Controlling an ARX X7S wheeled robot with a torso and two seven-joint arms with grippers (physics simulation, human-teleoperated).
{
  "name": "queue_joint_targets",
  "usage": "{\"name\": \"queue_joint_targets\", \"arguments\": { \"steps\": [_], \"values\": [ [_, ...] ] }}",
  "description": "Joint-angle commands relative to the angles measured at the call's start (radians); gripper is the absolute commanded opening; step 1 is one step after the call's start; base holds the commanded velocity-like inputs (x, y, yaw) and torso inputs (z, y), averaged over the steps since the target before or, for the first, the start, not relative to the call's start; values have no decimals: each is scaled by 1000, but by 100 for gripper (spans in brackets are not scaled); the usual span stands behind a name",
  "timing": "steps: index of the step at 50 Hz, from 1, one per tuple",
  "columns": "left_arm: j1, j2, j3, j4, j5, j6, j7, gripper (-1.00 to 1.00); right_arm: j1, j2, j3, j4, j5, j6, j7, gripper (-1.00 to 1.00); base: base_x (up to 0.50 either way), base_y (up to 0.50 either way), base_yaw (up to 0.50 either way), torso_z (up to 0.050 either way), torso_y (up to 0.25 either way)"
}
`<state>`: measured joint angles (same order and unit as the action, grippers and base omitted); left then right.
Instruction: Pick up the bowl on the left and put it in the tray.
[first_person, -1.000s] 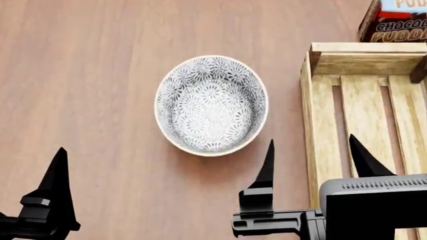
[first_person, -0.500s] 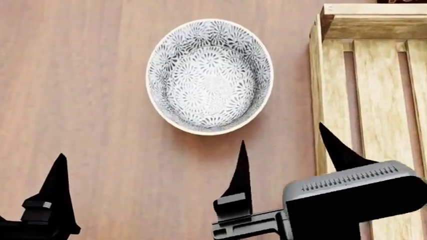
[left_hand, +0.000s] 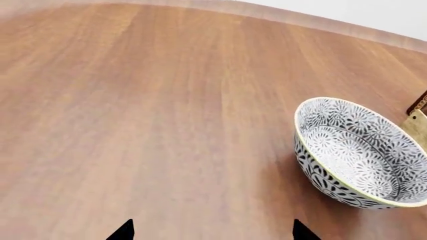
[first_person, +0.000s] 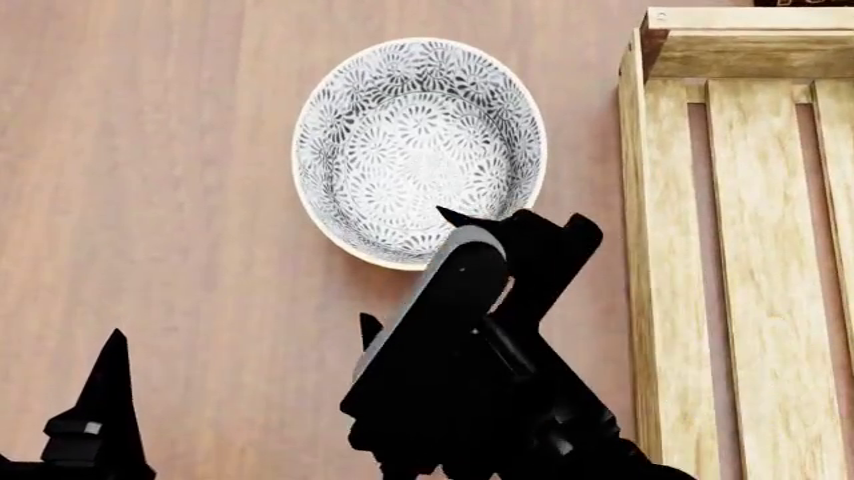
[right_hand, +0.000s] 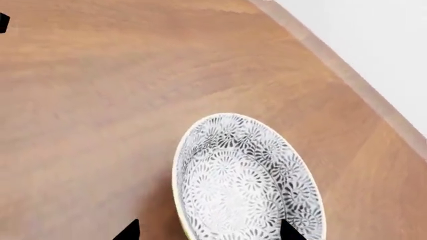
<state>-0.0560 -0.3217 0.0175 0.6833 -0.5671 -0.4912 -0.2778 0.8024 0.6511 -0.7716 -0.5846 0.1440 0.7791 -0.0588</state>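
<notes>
Nearest the head camera, the left gripper (first_person: 100, 420) hangs low at the left edge over bare counter (first_person: 160, 200); its fingers (left_hand: 124, 231) are spread wide apart, grasping nothing. The right gripper (first_person: 514, 225) reaches forward to the near rim of the bowl (first_person: 418, 150), its fingers (right_hand: 130, 231) parted with the bowl between their tips, apparently not yet touching it. The bowl sits upright on the counter, just left of the tray (first_person: 741, 200).
</notes>
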Motion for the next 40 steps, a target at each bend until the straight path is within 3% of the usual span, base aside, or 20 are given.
{"name": "queue_joint_targets", "arguments": {
  "steps": [1,16,29,30,40],
  "values": [
    [14,-3,-5,-17,-1,24,9,100,139,-1,-159,228,-94,-67,-131,100,0,0,0,0,0],
    [15,-1,6,-35,0,36,11,100,196,-54,-188,556,-118,-261,-171,100,0,0,0,0,0],
    [18,-5,6,-40,-4,42,9,100,209,-125,-219,767,-183,-398,-105,100,0,0,0,0,0],
    [18,-6,5,-40,-5,42,9,100,207,-127,-219,769,-187,-399,-96,-100,0,0,0,0,0],
    [22,-9,2,-42,-11,48,7,100,189,-114,-234,729,-199,-389,-93,-100,0,0,0,0,0]
  ]
}}
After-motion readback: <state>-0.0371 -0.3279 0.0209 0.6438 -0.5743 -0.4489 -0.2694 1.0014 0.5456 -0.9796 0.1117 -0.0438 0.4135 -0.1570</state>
